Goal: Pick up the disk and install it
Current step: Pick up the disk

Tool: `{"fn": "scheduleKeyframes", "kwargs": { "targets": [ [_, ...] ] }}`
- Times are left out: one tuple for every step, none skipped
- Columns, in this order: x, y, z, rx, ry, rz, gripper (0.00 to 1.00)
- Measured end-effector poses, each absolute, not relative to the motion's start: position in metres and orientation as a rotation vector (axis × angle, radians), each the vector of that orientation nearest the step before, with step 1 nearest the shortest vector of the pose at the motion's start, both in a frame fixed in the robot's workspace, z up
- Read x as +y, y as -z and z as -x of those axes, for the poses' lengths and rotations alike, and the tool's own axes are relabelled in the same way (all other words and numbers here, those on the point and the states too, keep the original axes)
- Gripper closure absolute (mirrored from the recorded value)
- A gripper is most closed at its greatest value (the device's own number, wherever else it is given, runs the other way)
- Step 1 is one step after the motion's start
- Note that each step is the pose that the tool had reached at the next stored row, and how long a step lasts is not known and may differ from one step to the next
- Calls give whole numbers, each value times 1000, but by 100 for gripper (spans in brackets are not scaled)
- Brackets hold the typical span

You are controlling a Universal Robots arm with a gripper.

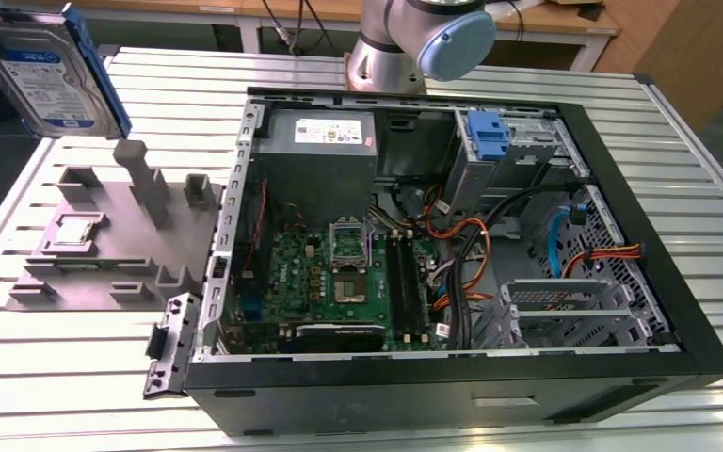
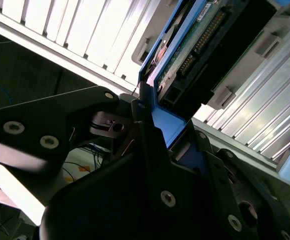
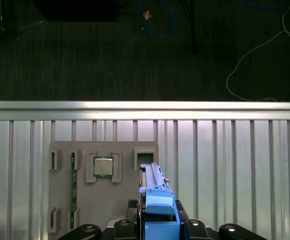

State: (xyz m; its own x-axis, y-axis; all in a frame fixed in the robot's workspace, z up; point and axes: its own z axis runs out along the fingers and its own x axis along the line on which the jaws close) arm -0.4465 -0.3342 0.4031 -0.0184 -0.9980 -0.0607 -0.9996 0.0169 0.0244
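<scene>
The disk [image 1: 48,71], a silver drive with a white and blue label in a blue plastic carrier, hangs upright in the air at the exterior view's far left. It is high above the grey fixture plate [image 1: 98,245]. In the first wrist view my gripper [image 3: 160,227] is shut on the carrier's blue end, and the disk [image 3: 152,180] runs edge-on away from it over the plate. The second wrist view shows the black fingers [image 2: 149,145] clamping the blue carrier, with the disk's green circuit-board side [image 2: 194,45] beyond them.
An open black computer case [image 1: 663,282] lies on the slatted metal table [image 1: 688,122], holding a motherboard [image 1: 336,282], cables and a grey power supply [image 1: 324,132]. A bare blue bracket [image 1: 488,137] sits in its drive bay. A processor chip [image 3: 103,166] rests on the plate. The table edge [image 3: 145,106] meets dark floor.
</scene>
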Motion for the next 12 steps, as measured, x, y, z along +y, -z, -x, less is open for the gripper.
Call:
{"fn": "scheduleKeyframes", "kwargs": {
  "targets": [
    [-334,-403,447,2221,-93,2182,63],
    [-334,-404,447,2221,-93,2182,63],
    [-334,-404,446,2221,-93,2182,63],
    [-334,-404,447,2221,-93,2182,63],
    [-334,-404,446,2221,-93,2182,63],
    [-334,-404,446,2221,-93,2182,63],
    [-334,-404,447,2221,-93,2182,63],
    [-334,-404,447,2221,-93,2182,63],
    [-334,-404,447,2221,-93,2182,63],
    [-334,-405,447,2221,-93,2182,63],
    [-334,-405,447,2221,-93,2182,63],
    [-334,-405,447,2221,-93,2182,63]
  ]
}}
